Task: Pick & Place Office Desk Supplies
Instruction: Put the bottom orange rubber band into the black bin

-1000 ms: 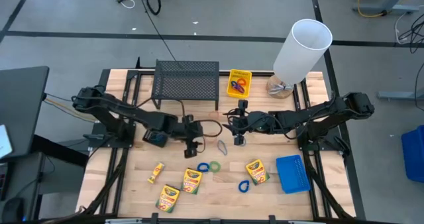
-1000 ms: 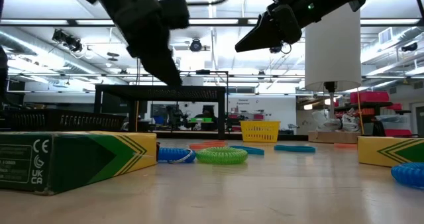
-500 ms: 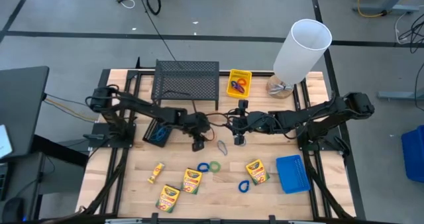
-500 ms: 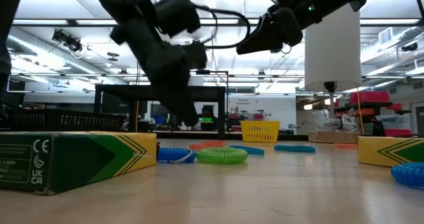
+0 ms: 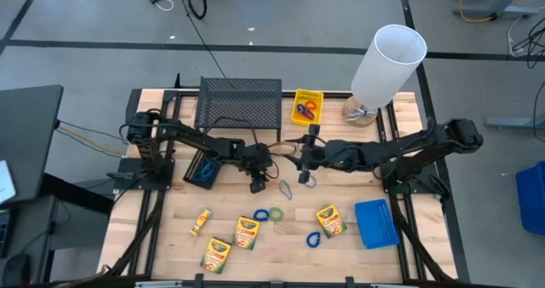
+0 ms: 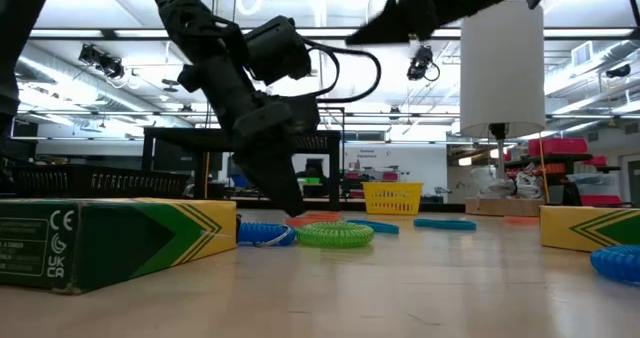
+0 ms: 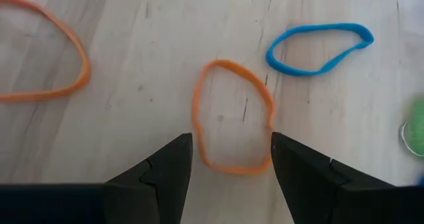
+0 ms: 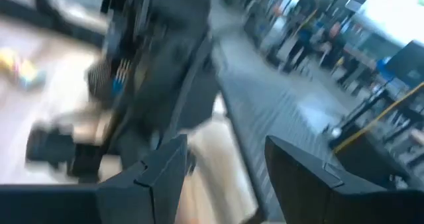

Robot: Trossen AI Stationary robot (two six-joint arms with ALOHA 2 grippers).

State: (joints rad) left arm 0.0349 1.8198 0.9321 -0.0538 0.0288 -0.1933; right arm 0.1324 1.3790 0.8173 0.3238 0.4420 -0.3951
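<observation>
Left gripper [image 7: 228,161] jaws spread, nothing between them, poised just over an orange loop [image 7: 233,115] lying flat on the table [image 7: 132,85] near mid-table; a blue loop [image 7: 318,46] and second orange loop [image 7: 46,58] lie apart beside it. Loop looks thin, light, limp: likely to flop and slide, so best pinched across one strand, near edge. Left arm reaches in from its side, wrist tipped steeply down. Right gripper [image 5: 305,156] jaws spread, empty, held high above mid-table, arm stretched inward.
</observation>
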